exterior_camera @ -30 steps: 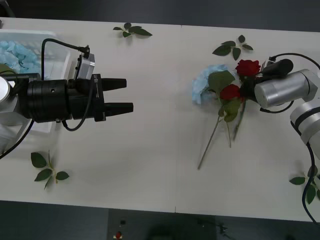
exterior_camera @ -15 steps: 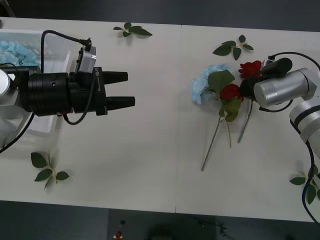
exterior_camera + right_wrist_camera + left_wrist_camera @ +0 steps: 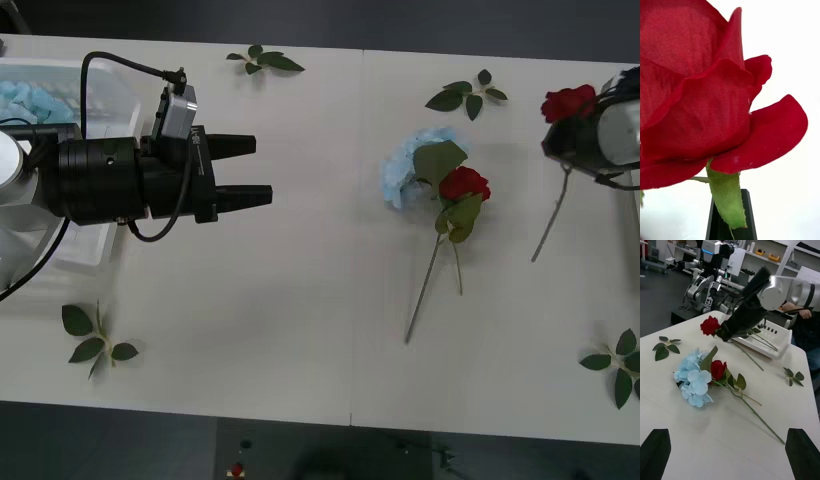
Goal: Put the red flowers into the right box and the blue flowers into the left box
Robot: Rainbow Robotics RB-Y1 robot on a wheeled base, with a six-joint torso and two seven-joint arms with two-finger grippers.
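Note:
My right gripper (image 3: 566, 138) is shut on a red flower (image 3: 568, 102) just under its head, holding it above the table's far right, with the stem hanging down. In the right wrist view the rose head (image 3: 696, 93) looms over a black finger (image 3: 717, 227). The left wrist view shows that gripper (image 3: 725, 333) carrying the rose (image 3: 710, 325) in front of the white right box (image 3: 765, 340), which has stems in it. Another red flower (image 3: 463, 183) lies against a blue flower (image 3: 403, 165) mid-table. My left gripper (image 3: 250, 170) hovers open beside the clear left box (image 3: 112, 100), which holds blue flowers (image 3: 22, 97).
Loose leaf sprigs lie at the far edge (image 3: 265, 60), behind the flower pile (image 3: 465, 95), at the near left (image 3: 95, 340) and near right (image 3: 615, 365). Bare tabletop stretches between my left gripper and the flowers.
My right gripper has lifted one red flower off the pile and carried it to the right. The other rose and the blue flower stayed put. The left arm barely shifted.

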